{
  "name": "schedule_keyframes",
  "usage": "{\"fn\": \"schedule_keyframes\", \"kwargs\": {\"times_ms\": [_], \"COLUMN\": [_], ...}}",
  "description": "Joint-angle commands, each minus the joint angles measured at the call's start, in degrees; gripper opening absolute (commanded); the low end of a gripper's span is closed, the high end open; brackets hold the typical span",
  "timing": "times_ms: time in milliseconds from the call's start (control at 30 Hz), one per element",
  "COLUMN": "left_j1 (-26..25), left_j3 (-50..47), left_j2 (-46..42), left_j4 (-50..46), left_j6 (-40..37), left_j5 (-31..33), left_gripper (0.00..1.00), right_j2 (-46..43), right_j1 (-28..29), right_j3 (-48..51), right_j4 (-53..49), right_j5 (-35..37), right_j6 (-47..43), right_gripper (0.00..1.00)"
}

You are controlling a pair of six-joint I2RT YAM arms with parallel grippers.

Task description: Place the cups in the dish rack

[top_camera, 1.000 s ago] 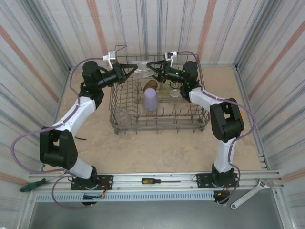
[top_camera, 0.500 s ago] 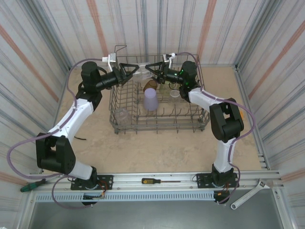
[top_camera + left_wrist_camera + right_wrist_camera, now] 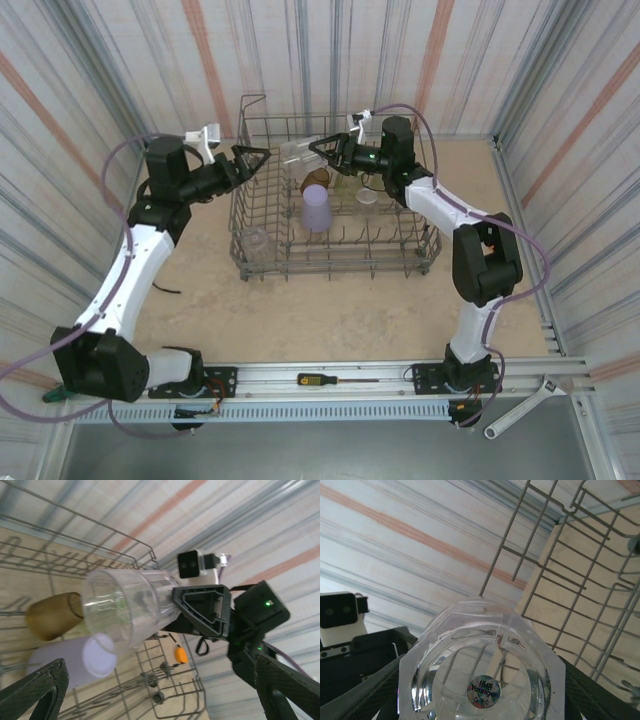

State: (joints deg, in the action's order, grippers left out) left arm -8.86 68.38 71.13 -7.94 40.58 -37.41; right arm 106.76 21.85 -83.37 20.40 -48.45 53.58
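A clear cup (image 3: 298, 152) hangs on its side over the far part of the dish rack (image 3: 335, 270), with my right gripper (image 3: 318, 150) shut on its base. In the right wrist view the cup's base (image 3: 482, 675) sits between my fingers (image 3: 592, 692). My left gripper (image 3: 262, 155) is open over the rack's left wall, apart from the cup. In the left wrist view the cup's mouth (image 3: 125, 607) faces my wide-open left gripper (image 3: 160, 680). Inside the rack stand a lavender cup (image 3: 317, 208), an amber cup (image 3: 314, 178) and a clear cup (image 3: 255, 241).
Corrugated walls close in the table on three sides. A screwdriver (image 3: 325, 380), a green-handled tool (image 3: 65, 388) and a wrench (image 3: 520, 408) lie along the near rail. A small orange object (image 3: 181, 655) lies beyond the rack.
My left gripper let go of the clear cup, opened and drew back left, out over the rack's wall. The right gripper kept hold of the cup and barely moved.
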Motion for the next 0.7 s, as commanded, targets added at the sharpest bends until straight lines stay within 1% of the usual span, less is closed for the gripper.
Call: {"fn": "schedule_keyframes", "kwargs": {"times_ms": [0, 167, 233, 300, 467, 667], "left_j1": [2.0, 3.7, 3.8, 3.8, 3.9, 4.5], "left_j3": [1.6, 2.5, 3.1, 4.0, 7.1, 8.3], "left_j2": [-4.2, -6.5, -7.9, -9.2, -10.9, -11.8], "left_j4": [-8.8, -17.0, -19.1, -21.5, -30.0, -35.0], "left_j6": [-5.4, -8.7, -10.0, -11.6, -16.1, -18.8], "left_j5": [4.6, 7.7, 8.4, 9.7, 16.4, 20.9], "left_gripper": [0.99, 0.99, 0.99, 0.99, 0.99, 0.99], "right_j2": [-4.1, -4.3, -4.3, -4.6, -4.0, -2.4], "right_j1": [0.3, 1.0, 1.8, 3.3, 7.4, 11.2], "right_j3": [-2.9, -5.5, -6.8, -7.3, -10.7, -15.1], "right_j4": [-10.6, -17.9, -21.9, -25.1, -33.0, -39.0], "right_j5": [3.4, 6.4, 8.8, 11.7, 18.4, 24.6], "right_j6": [-11.1, -17.3, -21.0, -24.7, -33.8, -40.7], "right_gripper": [0.49, 0.49, 0.49, 0.49, 0.49, 0.49]}}
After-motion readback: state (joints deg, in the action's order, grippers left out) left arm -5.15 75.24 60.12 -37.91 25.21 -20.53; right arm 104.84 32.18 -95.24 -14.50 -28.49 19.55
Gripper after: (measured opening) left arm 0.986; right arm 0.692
